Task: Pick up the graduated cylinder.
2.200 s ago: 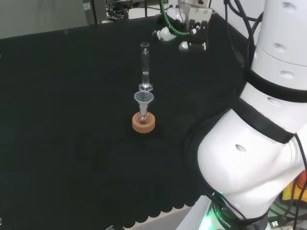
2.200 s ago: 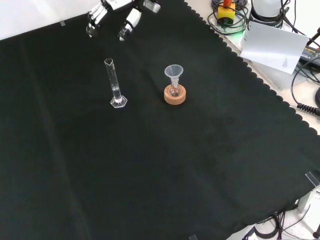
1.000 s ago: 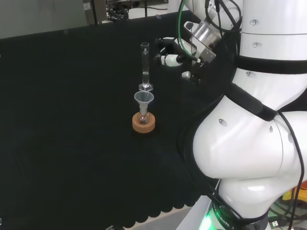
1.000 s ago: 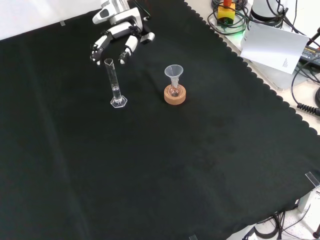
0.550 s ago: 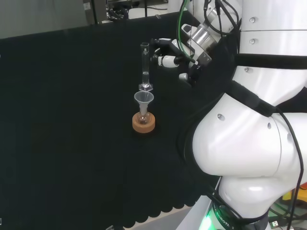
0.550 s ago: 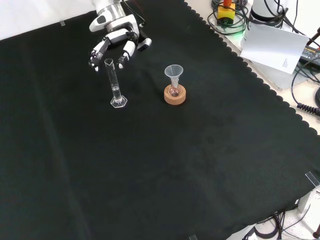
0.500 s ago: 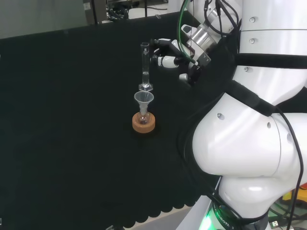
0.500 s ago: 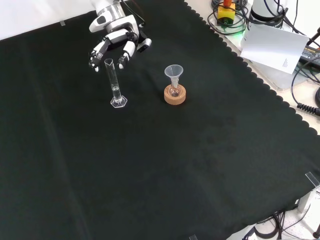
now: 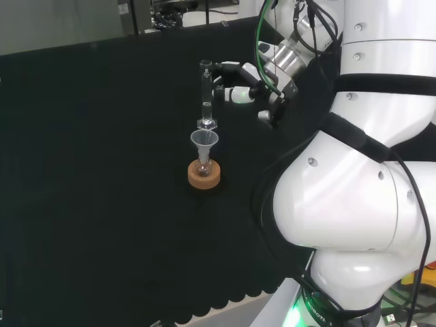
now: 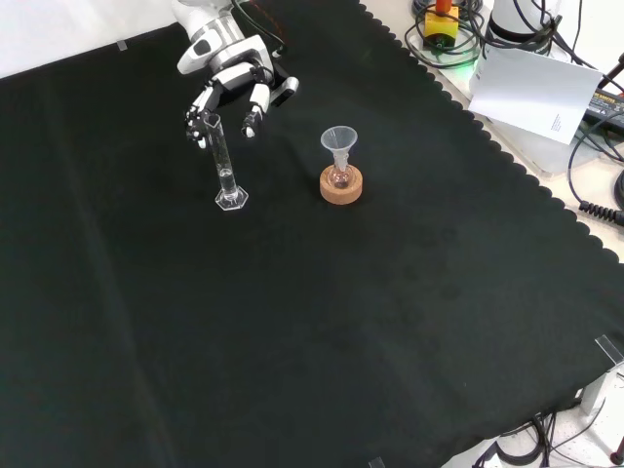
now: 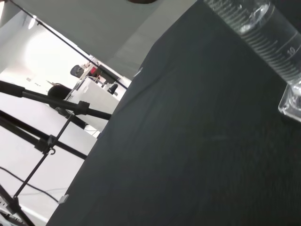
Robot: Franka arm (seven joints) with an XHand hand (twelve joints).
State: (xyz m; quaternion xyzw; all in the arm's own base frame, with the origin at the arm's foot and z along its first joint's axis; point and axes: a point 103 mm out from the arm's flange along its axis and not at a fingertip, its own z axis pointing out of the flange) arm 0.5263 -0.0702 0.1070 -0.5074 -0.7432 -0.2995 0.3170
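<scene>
Standing upright on the black-clothed bench (image 10: 409, 322): one clear graduated cylinder (image 10: 223, 166), hexagonal foot flat on the cloth, tube vertical, taken here as the landmark for all that follows

Hand (image 10: 234, 83): black and white, at the cylinder's upper end; in the front view it sits just above and behind the rim, fingertips (image 10: 200, 135) hanging down on either side of the tube's top; in the head view the hand (image 9: 238, 85) lies immediately to the right of the cylinder (image 9: 206, 95), fingers reaching toward the upper part of the tube. Fingers spread and only gently bent, not wrapped round the glass; whether a fingertip touches the rim cannot be told. Cylinder not lifted

Cork ring (image 10: 341, 184): near the cylinder, to its right in the front view; in the head view the same ring (image 9: 204, 174) is nearer the camera than the cylinder's foot. It carries a small clear flask (image 10: 339, 176) with a clear funnel (image 10: 338, 142) seated in the neck; the funnel (image 9: 204, 142) mouth comes close below the cylinder's foot in the head view

Wrist view: cylinder (image 11: 263, 28) close, printed graduations plain on the tube, edge of the foot (image 11: 290, 101) on the cloth

Arm link (image 9: 361, 204): large, white, well to the right of the cylinder in the head view
</scene>
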